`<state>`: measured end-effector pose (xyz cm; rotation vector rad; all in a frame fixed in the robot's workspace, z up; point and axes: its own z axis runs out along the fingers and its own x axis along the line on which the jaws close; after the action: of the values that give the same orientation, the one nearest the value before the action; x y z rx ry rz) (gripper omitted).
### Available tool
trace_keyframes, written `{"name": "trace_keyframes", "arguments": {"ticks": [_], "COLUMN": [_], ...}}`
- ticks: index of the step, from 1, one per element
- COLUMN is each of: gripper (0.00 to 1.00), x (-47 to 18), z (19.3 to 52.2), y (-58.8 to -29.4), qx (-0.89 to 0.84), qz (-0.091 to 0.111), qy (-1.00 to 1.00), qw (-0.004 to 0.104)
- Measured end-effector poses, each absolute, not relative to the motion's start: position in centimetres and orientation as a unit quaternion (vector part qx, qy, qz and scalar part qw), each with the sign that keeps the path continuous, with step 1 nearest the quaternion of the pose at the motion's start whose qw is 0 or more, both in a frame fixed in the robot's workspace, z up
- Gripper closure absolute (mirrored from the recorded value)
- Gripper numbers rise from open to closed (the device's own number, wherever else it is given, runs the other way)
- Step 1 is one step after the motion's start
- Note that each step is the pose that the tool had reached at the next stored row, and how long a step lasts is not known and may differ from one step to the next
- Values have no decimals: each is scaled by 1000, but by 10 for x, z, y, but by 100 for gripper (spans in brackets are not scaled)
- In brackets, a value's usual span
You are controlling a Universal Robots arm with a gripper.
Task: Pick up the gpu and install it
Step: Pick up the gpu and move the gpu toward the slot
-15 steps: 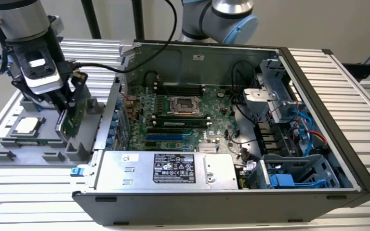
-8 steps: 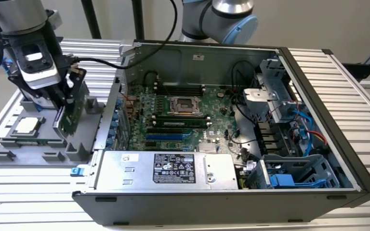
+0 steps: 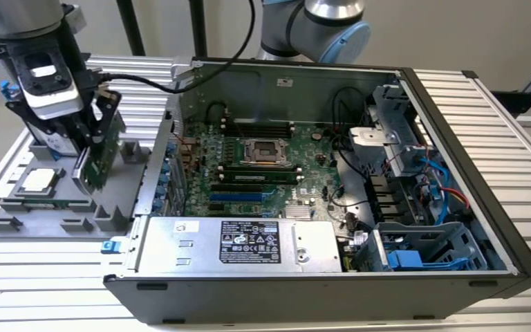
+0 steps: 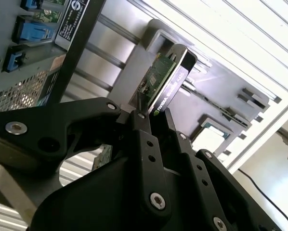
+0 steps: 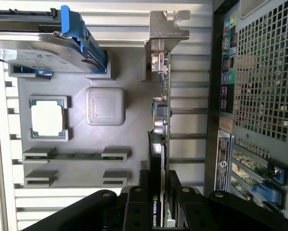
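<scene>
gpu upright on edge, pinched between fingers, at grey tray.

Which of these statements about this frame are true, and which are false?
1. The jaws are shut on the gpu. True.
2. The gpu is seated on the motherboard. False: it is held at the grey tray, outside the computer case.
3. A processor chip lies in the grey tray. True.
4. A side panel covers the computer case. False: the case lies open, with the motherboard in plain sight.
</scene>
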<state>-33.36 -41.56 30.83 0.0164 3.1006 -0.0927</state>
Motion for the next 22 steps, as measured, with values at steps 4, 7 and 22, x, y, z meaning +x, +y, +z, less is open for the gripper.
{"name": "trace_keyframes", "arguments": {"ticks": [4, 7, 22], "gripper": [100, 100, 100], "x": [-334, -334, -334], "z": [313, 317, 333], "y": [-416, -416, -416], "qx": [5, 5, 5], "qz": [-30, -30, -30], "qy": [999, 999, 999], "qw": [19, 18, 16]}}
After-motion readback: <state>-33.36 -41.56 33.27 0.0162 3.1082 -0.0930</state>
